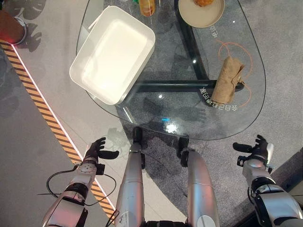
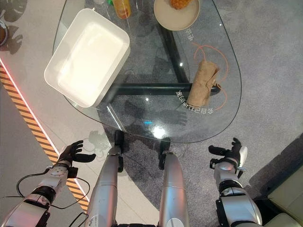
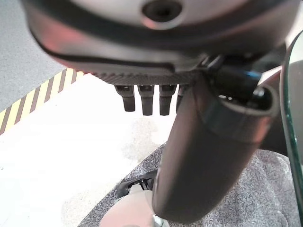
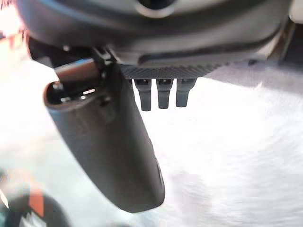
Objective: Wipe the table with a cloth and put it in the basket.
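My left hand [image 1: 97, 150] and right hand [image 1: 258, 146] hung with fingers relaxed and apart, holding nothing, in front of the glass table [image 1: 142, 111], while the brown cloth [image 1: 227, 79] lay folded at three o'clock on it and the white basket [image 1: 113, 54] at ten o'clock. I judged a careless reach could shove the cloth off the near rim or knock the plate [image 1: 201, 12] at twelve o'clock. My head views showed cloth and basket, whereas my wrist views gave me straight fingers [image 3: 144, 99] over floor.

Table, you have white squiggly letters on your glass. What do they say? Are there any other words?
White lettering on the glass table, beside the brown cloth: upside down, too small to read.
White marks near the plate: too small to read.
Striped floor tape: no words.
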Tool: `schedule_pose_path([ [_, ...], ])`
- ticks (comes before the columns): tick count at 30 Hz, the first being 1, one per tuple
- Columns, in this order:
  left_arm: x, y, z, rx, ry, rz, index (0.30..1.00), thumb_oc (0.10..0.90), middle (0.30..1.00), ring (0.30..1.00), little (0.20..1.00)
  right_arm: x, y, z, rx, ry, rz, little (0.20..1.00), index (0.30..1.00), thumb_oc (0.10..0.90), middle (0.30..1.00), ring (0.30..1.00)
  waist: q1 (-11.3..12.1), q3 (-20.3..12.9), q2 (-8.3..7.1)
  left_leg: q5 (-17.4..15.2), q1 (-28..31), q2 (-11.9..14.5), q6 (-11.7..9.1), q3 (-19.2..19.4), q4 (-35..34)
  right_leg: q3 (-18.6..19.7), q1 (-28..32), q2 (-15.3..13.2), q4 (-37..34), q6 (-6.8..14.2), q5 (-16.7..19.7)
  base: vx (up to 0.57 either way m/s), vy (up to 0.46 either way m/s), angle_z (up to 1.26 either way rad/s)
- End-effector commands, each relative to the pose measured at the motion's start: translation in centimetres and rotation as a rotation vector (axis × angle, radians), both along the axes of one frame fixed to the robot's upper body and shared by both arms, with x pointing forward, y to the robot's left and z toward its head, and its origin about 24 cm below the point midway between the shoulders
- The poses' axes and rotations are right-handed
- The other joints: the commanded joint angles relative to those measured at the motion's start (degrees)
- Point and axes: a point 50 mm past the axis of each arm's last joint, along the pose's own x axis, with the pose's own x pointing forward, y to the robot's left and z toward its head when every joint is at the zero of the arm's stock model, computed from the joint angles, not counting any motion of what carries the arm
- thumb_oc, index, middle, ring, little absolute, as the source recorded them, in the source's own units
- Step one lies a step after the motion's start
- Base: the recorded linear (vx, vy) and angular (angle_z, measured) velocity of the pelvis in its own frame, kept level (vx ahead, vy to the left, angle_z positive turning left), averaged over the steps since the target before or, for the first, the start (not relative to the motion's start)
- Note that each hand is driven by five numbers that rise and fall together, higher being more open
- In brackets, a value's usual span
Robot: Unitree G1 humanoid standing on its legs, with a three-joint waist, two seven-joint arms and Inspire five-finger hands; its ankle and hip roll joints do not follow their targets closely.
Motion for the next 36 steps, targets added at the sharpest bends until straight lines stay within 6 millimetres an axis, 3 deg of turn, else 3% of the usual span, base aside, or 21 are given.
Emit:
schedule_pose_path([
  [1, -2.2, 2.0, -0.9, 0.008, 0.012, 0.098, 0.900, 0.800, 0.900, 0.900, 0.900, -0.8, -4.2, 5.7, -0.150, -0.197, -0.194, 0.900, 0.900, 0.800, 0.900, 0.900, -0.5, -0.9, 0.61, -8.1, 0.2, -4.7, 5.2, 2.8, 8.0, -0.5, 3.0, 2.8, -6.9, 0.5, 5.5, 0.00, 0.000, 0.00],
  [2, -2.2, 2.0, -0.9, 0.008, 0.012, 0.099, 0.900, 0.800, 0.900, 0.900, 0.900, -0.7, -4.2, 5.8, -0.149, -0.200, -0.194, 0.900, 0.900, 0.800, 0.900, 0.900, -0.5, -0.9, 0.60, -8.1, 0.2, -4.8, 5.2, 2.8, 8.0, -0.5, 3.0, 2.8, -6.9, 0.5, 5.5, 0.00, 0.000, 0.00],
  [4, -2.2, 1.9, -0.9, 0.004, 0.011, 0.100, 0.900, 0.800, 0.900, 0.900, 0.900, 0.3, -3.6, 8.3, -0.185, -0.289, -0.209, 0.900, 0.900, 0.800, 0.900, 0.900, -0.7, -0.9, 0.54, -7.9, -0.1, -4.7, 5.2, 2.8, 7.8, -0.3, 2.6, 3.0, -7.0, 0.4, 5.7, 0.00, 0.000, 0.00],
  [6, -2.2, 1.9, -0.9, 0.004, 0.011, 0.101, 0.900, 0.800, 0.900, 0.900, 0.900, 0.4, -3.5, 8.7, -0.192, -0.303, -0.214, 0.900, 0.900, 0.800, 0.900, 0.900, -0.7, -0.9, 0.53, -7.9, -0.1, -4.7, 5.2, 2.8, 7.7, -0.3, 2.6, 3.0, -7.1, 0.4, 5.6, 0.00, 0.000, 0.00],
  [7, -2.2, 1.7, -1.0, 0.000, 0.007, 0.103, 0.900, 0.800, 0.900, 0.900, 0.900, 0.8, -3.4, 10.3, -0.208, -0.372, -0.238, 0.900, 0.900, 0.800, 0.900, 0.900, -0.8, -0.9, 0.54, -7.7, -0.1, -4.7, 5.2, 2.8, 7.1, -0.4, 2.5, 3.0, -7.5, 0.5, 5.7, 0.00, 0.000, 0.00],
  [10, -2.1, 1.7, -1.0, -0.002, 0.006, 0.103, 0.900, 0.800, 0.900, 0.900, 0.900, 0.9, -3.5, 11.1, -0.212, -0.408, -0.248, 0.900, 0.900, 0.800, 0.900, 0.900, -0.8, -0.9, 0.60, -7.5, -0.1, -4.8, 5.2, 2.8, 6.8, -0.4, 2.4, 3.1, -7.7, 0.5, 5.8, -0.01, 0.009, 0.00],
  [12, -1.8, 1.7, -0.8, -0.007, -0.002, 0.105, 0.900, 0.800, 0.900, 0.900, 0.900, 1.4, -3.2, 12.8, -0.204, -0.487, -0.249, 0.900, 0.900, 0.800, 0.900, 0.900, -0.8, -0.9, 0.78, -7.2, -0.1, -4.9, 5.2, 2.7, 6.2, -0.6, 2.4, 3.1, -8.2, 0.5, 5.8, -0.04, 0.015, 0.03],
  [23, -0.5, 1.1, 0.1, -0.013, -0.022, 0.097, 0.900, 0.800, 0.900, 0.900, 0.900, 4.6, 2.8, 17.4, -0.247, -0.692, -0.032, 0.900, 0.900, 0.800, 0.900, 0.900, -0.6, -0.9, 0.98, -6.4, 0.9, -5.4, 4.8, 2.9, 3.8, -0.9, 3.2, 3.0, -9.5, 0.5, 5.4, -0.01, 0.002, 0.00],
  [28, -0.1, 0.6, 0.1, -0.019, -0.023, 0.083, 0.900, 0.800, 0.900, 0.900, 0.900, 6.0, 5.5, 18.1, -0.247, -0.686, 0.095, 0.900, 0.900, 0.800, 0.900, 0.900, -0.4, -0.9, 1.11, -6.2, 1.8, -5.6, 4.7, 3.0, 2.8, -1.1, 4.0, 3.0, -10.2, 0.4, 5.2, 0.00, 0.000, 0.00],
  [36, 0.2, -0.7, -0.3, -0.026, -0.018, 0.060, 0.900, 0.800, 0.900, 0.900, 0.900, 7.7, 8.7, 16.9, -0.213, -0.599, 0.207, 0.900, 0.900, 0.800, 0.900, 0.900, 0.2, -0.9, 1.73, -5.9, 2.8, -5.9, 4.6, 3.5, 1.7, -1.4, 4.8, 2.7, -11.0, 0.0, 5.0, 0.00, 0.000, 0.00],
])
